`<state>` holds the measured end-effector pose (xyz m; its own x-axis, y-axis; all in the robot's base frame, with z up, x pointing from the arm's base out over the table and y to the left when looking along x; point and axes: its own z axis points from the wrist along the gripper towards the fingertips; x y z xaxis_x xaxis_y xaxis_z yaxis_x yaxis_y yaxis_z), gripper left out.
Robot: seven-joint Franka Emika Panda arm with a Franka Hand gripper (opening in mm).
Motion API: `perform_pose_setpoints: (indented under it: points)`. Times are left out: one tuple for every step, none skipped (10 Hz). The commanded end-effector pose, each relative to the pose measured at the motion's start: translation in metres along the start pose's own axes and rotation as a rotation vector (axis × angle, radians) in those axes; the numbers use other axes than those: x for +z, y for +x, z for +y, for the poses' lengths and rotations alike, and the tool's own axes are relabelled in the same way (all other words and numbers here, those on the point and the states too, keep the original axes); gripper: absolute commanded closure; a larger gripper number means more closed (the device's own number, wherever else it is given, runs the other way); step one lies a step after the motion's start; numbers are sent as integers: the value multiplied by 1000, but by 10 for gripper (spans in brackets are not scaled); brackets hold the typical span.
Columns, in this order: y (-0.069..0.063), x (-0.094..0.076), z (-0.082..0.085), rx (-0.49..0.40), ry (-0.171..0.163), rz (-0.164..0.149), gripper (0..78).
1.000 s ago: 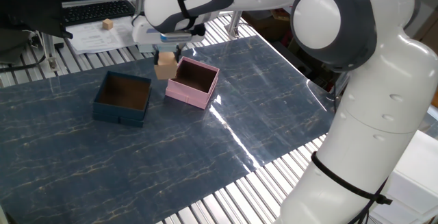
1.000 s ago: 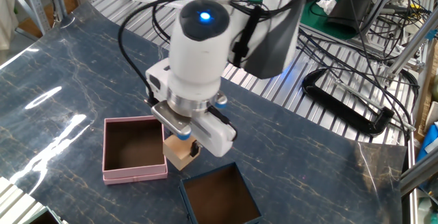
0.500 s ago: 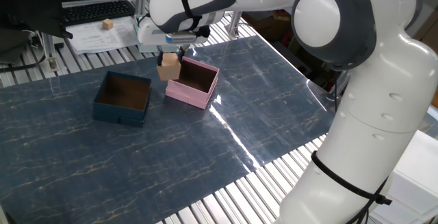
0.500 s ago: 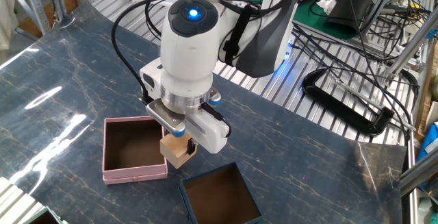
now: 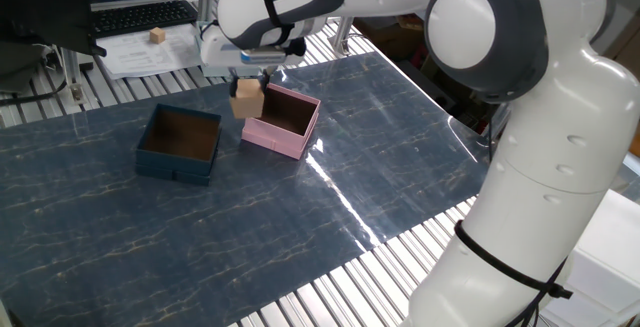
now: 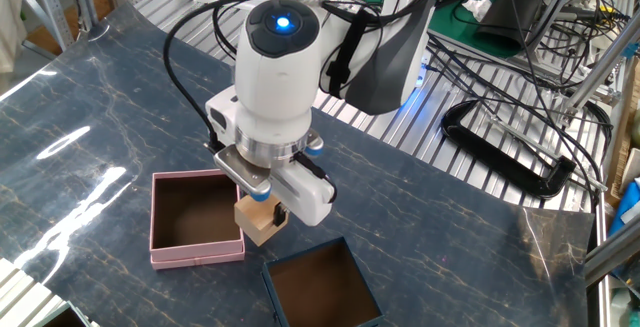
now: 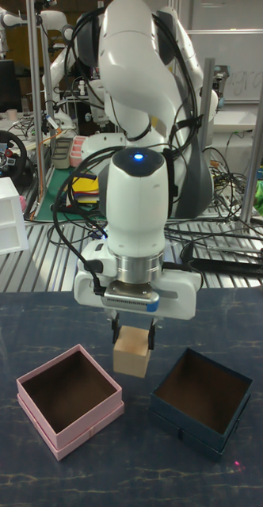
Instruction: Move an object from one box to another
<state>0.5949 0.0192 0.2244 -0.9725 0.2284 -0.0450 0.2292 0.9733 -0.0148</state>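
My gripper point(image 5: 247, 80) point(image 6: 262, 208) point(image 7: 133, 339) is shut on the tan wooden cube point(image 5: 246, 99) point(image 6: 259, 223) point(image 7: 131, 352) and holds it in the air. The cube hangs between the two boxes, close to the near edge of the pink box point(image 5: 283, 122) point(image 6: 194, 217) point(image 7: 68, 399). The pink box shows an empty dark brown inside. The navy-blue box point(image 5: 180, 142) point(image 6: 320, 290) point(image 7: 201, 401) stands on the other side of the cube, and its brown inside is empty too.
A small tan block point(image 5: 157, 36) lies on papers beyond the mat next to a keyboard point(image 5: 142, 15). The blue marbled mat point(image 5: 380, 157) covers a slatted metal table. Cables point(image 6: 520, 157) lie at one side, and a white drawer unit point(image 7: 6, 215) stands at the back.
The gripper carried the cube a little way from the navy box toward the pink box over the first half second, then held nearly still.
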Motion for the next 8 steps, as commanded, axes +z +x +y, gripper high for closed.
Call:
perform_pose_setpoints:
  points:
    - [-4,-5,-7,130,25,28,757]
    - [-7,-7,-17,106,25,29,757]
    - [-9,-6,-28,88,25,26,757]
    - [-11,-5,-38,72,29,25,757]
    - [-14,-5,-46,60,29,24,757]
    - [-15,-5,-52,51,30,27,757]
    - [-17,-4,-59,39,29,27,757]
    - [-20,-1,-69,22,26,26,757]
